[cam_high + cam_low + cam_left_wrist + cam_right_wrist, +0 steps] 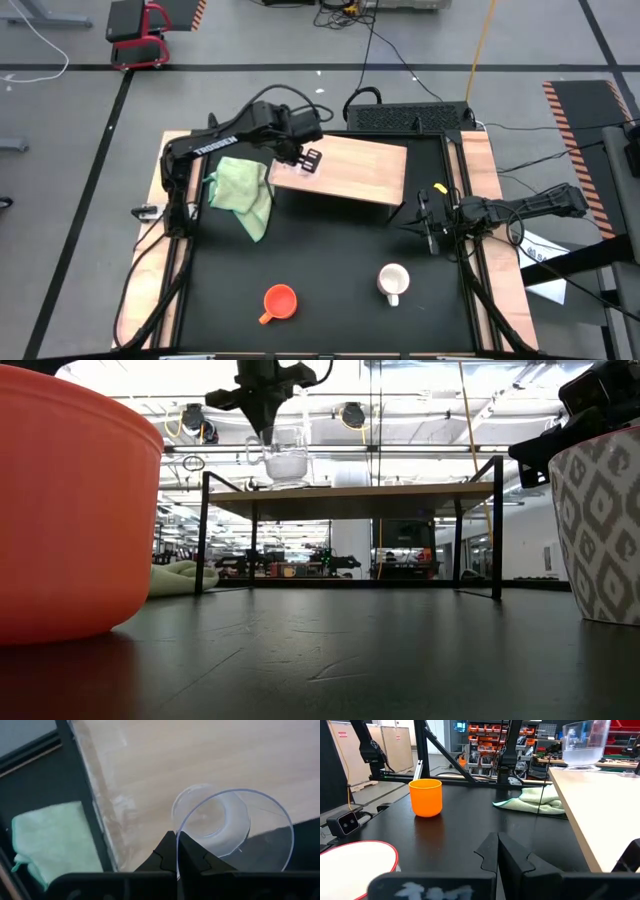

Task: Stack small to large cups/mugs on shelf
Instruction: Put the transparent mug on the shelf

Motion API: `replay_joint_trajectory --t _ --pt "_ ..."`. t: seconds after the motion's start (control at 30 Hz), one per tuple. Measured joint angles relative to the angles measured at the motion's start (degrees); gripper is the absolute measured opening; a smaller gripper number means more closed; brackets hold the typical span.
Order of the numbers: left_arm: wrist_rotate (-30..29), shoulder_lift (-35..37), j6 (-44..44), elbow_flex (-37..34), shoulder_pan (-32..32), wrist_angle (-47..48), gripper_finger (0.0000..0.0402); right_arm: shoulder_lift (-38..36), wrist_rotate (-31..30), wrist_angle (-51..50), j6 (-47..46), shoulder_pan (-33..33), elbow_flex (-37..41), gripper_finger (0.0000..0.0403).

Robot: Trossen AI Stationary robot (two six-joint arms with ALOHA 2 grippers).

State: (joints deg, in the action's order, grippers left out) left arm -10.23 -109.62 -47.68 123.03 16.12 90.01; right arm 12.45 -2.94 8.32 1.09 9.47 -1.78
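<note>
My left gripper (308, 160) is over the left part of the wooden shelf (355, 170), shut on the small clear glass cup (281, 460). The shelf also shows in the low view (400, 491). The orange mug (280, 300) stands on its base on the black table near the front edge. The white mug (393, 282) stands on its base to the orange mug's right. My right gripper (430, 222) is shut and empty, off the shelf's right front corner. It also shows in the right wrist view (496, 851). My left gripper pinches the glass cup's rim (178, 831), with one finger inside the cup and one outside. The fingers come from above, pointing down. The cup hangs upright, its base (285, 482) at the shelf top near the shelf's front edge. I cannot tell whether the base touches the shelf.
A light green cloth (243, 190) lies on the table just left of the shelf, below my left arm. A dark box (405, 117) with cables stands behind the shelf. Pale wooden strips run along both table sides.
</note>
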Motion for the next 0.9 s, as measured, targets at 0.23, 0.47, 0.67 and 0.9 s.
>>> replay_joint_trajectory --t 0.23,0.47,0.67,0.9 --pt "0.32 -0.02 1.12 -0.97 0.03 0.0 0.0 0.0 0.02 -0.02 -0.05 -0.01 0.0 0.0" --pt "0.08 -0.03 1.5 -0.94 0.04 -0.01 0.0 0.0 0.02 -0.02 -0.38 0.0 0.0 0.0" --pt "0.12 -0.03 2.4 -0.94 0.04 -0.01 0.0 0.0 0.0 -0.03 -0.38 -0.01 0.0 0.0" --pt "1.19 -0.03 4.57 -0.94 0.02 -0.01 0.0 0.0 0.02 -0.02 -0.38 0.0 0.0 0.0"
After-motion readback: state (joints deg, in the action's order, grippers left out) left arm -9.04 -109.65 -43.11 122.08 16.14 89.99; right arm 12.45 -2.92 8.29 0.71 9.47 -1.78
